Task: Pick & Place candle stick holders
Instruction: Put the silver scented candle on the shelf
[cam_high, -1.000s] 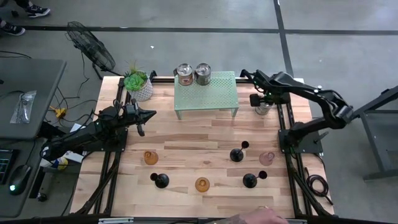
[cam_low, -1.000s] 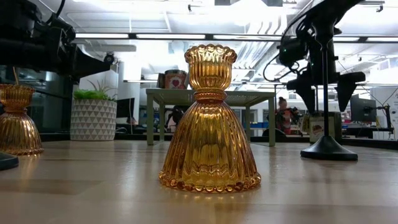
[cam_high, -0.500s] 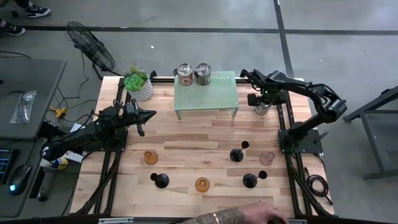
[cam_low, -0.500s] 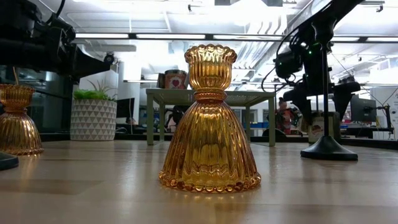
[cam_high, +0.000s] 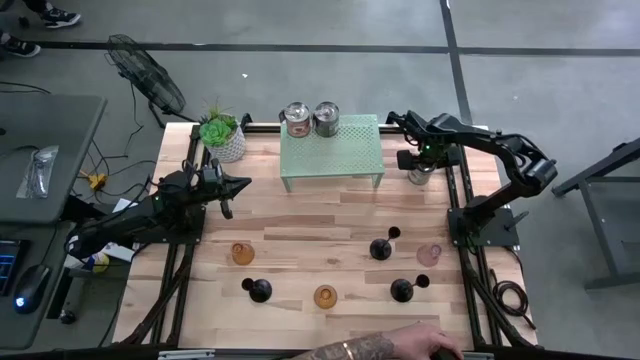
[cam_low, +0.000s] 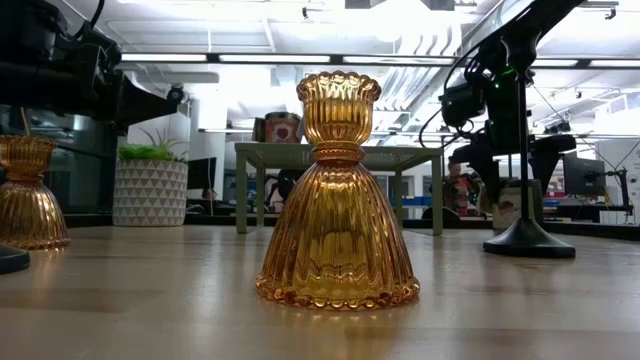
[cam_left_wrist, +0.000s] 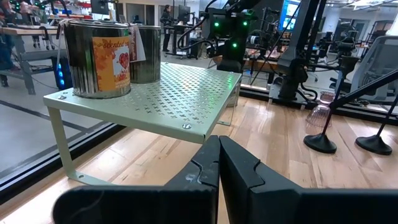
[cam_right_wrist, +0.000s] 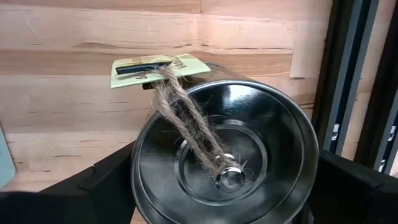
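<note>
The right gripper (cam_high: 420, 166) is straddling the shiny silver cup (cam_right_wrist: 225, 155) with a twine-tied tag near the table's (cam_high: 300, 215) far right edge, fingers (cam_right_wrist: 106, 186) apart beside its rim. The left gripper (cam_high: 240, 185), fingers together, is waiting over open wood beside the pale green perforated metal shelf (cam_high: 332, 150).

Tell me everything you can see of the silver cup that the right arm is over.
The silver cup is a shiny round metal tin, upright and lidded, standing on the wooden table at its far right corner beside the green shelf. On the lid, concentric rings surround a small central knob. A jute twine loop and a pale green paper tag lie across its rim. The right pincer straddles it, a finger on each side, whether touching is unclear.
</note>
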